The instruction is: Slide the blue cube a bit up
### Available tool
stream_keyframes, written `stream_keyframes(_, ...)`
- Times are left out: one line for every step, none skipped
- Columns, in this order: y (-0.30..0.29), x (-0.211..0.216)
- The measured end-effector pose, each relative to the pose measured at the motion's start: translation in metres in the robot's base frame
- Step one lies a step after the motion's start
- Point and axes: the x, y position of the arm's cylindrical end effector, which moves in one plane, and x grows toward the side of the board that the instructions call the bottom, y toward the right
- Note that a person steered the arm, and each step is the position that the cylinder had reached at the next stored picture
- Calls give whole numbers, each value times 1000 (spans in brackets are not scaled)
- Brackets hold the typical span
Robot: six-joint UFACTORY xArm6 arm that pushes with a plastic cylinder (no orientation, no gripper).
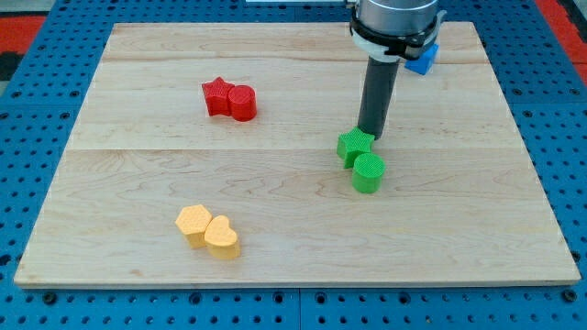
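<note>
The blue cube [423, 58] sits near the board's top right and is partly hidden behind the arm's body. My tip [370, 136] rests on the board well below and to the left of the blue cube. It stands just above the green star-shaped block [353, 146], touching or nearly touching it. A green cylinder [368, 172] sits right below the green star.
A red star [217, 95] and a red cylinder [243, 103] sit together at the upper left. A yellow hexagon-like block [193, 223] and a yellow heart [222, 237] sit together at the lower left. The wooden board [138, 165] lies on a blue perforated table.
</note>
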Motion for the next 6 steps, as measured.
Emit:
stream_keyframes(33,0)
stream_keyframes(102,-18)
stream_keyframes(116,-62)
stream_keyframes(113,-99)
stream_keyframes(111,-118)
stream_keyframes(111,-126)
